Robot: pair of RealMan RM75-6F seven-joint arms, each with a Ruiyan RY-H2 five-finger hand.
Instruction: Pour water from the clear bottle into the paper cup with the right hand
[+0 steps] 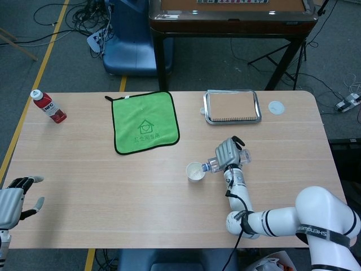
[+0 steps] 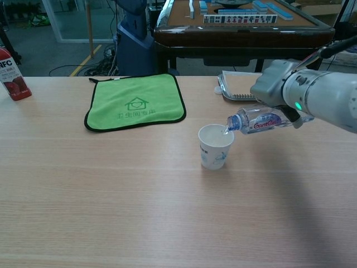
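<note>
The clear bottle (image 2: pixel 260 120), tipped neck-down in the right hand's (image 2: pixel 277 89) grip, has its mouth at the rim of the paper cup (image 2: pixel 215 146), which stands mid-table toward the right edge. Pouring looks begun; next, hold the tilt steady over the cup. The left hand (image 1: pixel 12 202) hovers open-fingered, holding nothing, at the near left corner.

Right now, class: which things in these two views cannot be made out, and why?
- Water level in the paper cup: chest view, wall hides it; head view, too small.
- Right hand fingers on the clear bottle: partly behind the hand in both views.
- Left hand: head view, cut by the edge.
</note>
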